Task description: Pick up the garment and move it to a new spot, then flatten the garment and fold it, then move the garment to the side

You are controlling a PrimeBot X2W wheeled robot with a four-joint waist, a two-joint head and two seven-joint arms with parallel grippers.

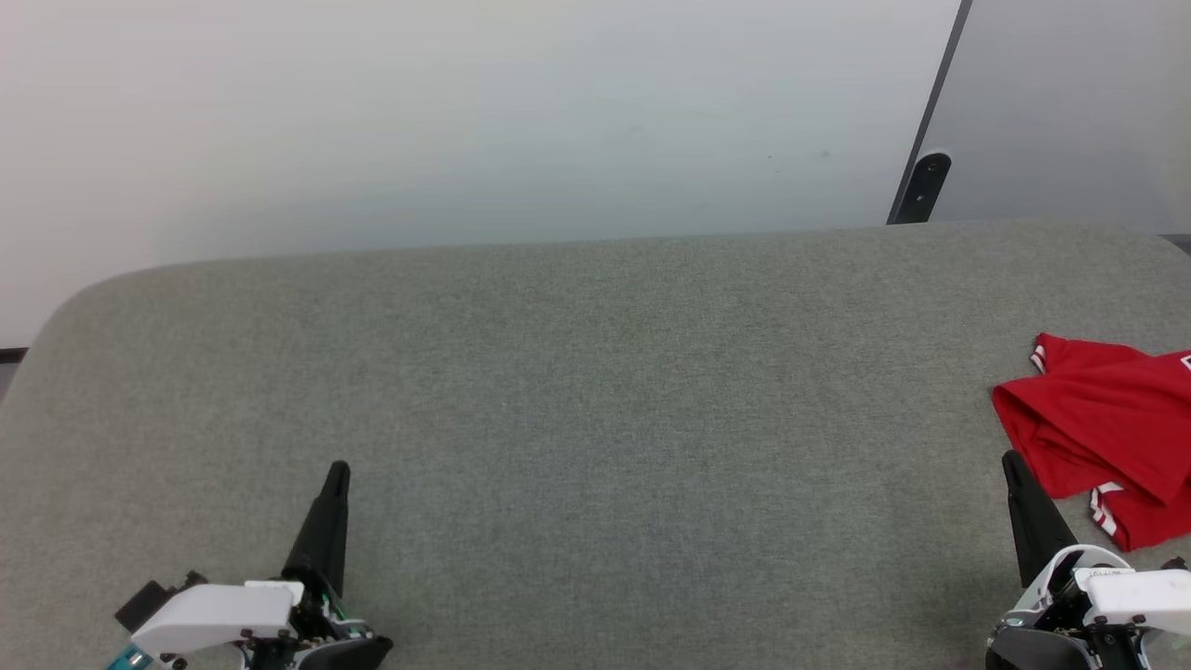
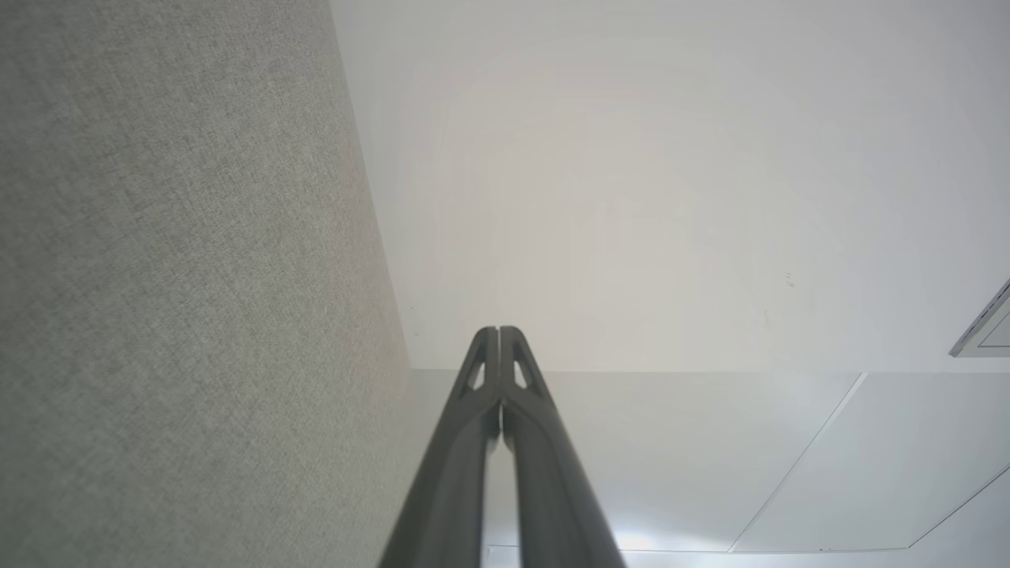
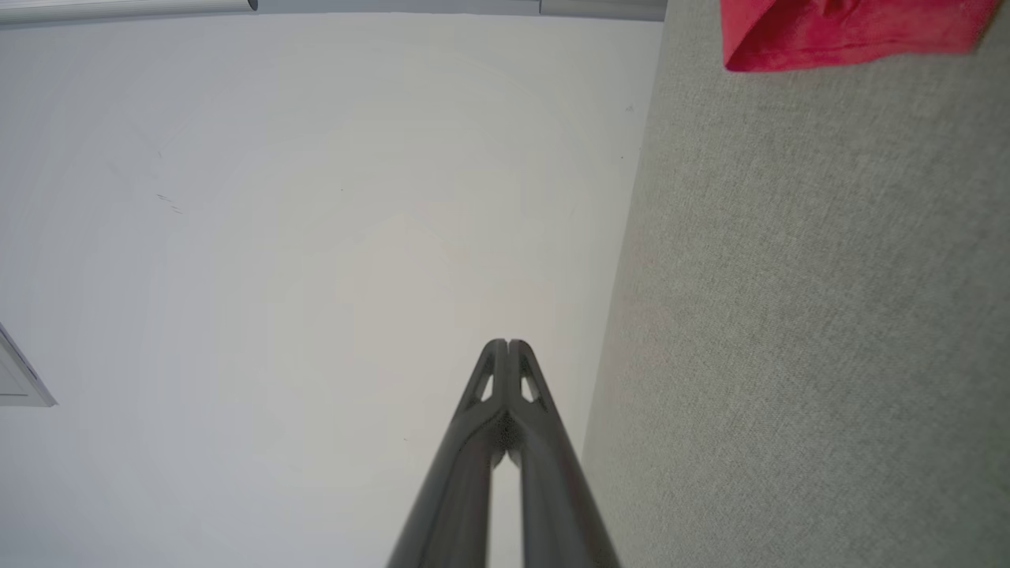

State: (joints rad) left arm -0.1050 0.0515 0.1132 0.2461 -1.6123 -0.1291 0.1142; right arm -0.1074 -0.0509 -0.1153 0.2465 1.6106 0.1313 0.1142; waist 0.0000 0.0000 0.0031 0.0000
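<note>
close to my lens, at the near edge of the grey table, sit both grippers: the left gripper toward the table's left end, the right gripper toward its right end. each has its two dark fingers pressed together at the tips with nothing between them, and the wrist views say the same.

the garment lies at the table's right end, just beside the right gripper's tip and, as far as i can judge, not touching it. it runs off the head view there, so i cannot tell how near the table's end it reaches.

my worries from here: going in with the jaws closed would only shove the heap along the table. a blind pinch could catch several layers at once, so it comes up as a wad and won't spread flat later. the table's cloth-like top may also drag and bunch it.

as for looks, it is a red crumpled heap folded over on itself, with white trim edged in red stripes peeking out at two spots. a bit of white print is showing at the head view's right edge.
</note>
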